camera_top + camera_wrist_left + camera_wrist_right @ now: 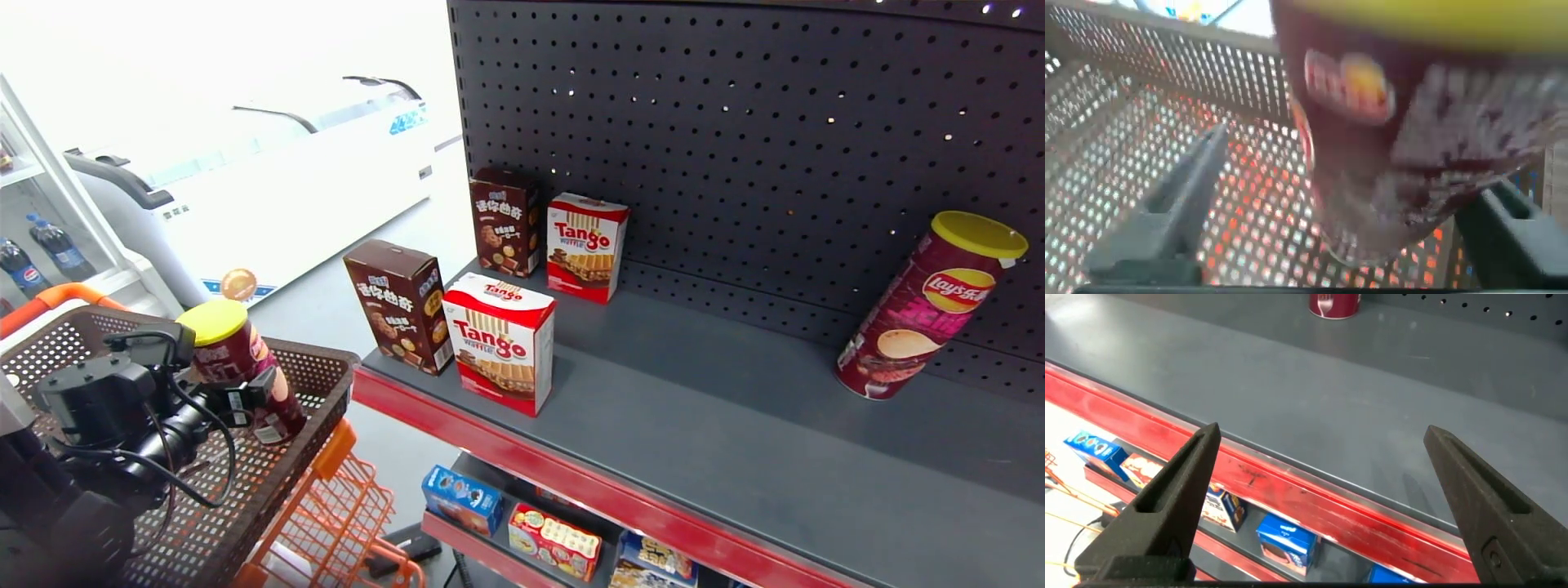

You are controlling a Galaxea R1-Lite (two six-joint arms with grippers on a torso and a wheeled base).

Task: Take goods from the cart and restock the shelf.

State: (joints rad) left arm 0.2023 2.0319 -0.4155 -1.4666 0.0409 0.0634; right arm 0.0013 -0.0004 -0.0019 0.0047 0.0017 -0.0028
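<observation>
Maroon chips can (235,353) is leaning in the cart basket (331,363) at lower left, the left gripper (251,398) straddling it unclenched; the right gripper (1323,494) is gaping above the shelf (694,425).

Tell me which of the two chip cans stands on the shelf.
The right can, on the shelf by the pegboard. The left can is in the cart.

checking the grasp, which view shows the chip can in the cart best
The head view: the chip can shows nearly whole there, yellow lid up, standing in the brown basket. The left wrist view has it close up inside the left gripper, lid cropped. The right wrist view looks at the shelf.
</observation>
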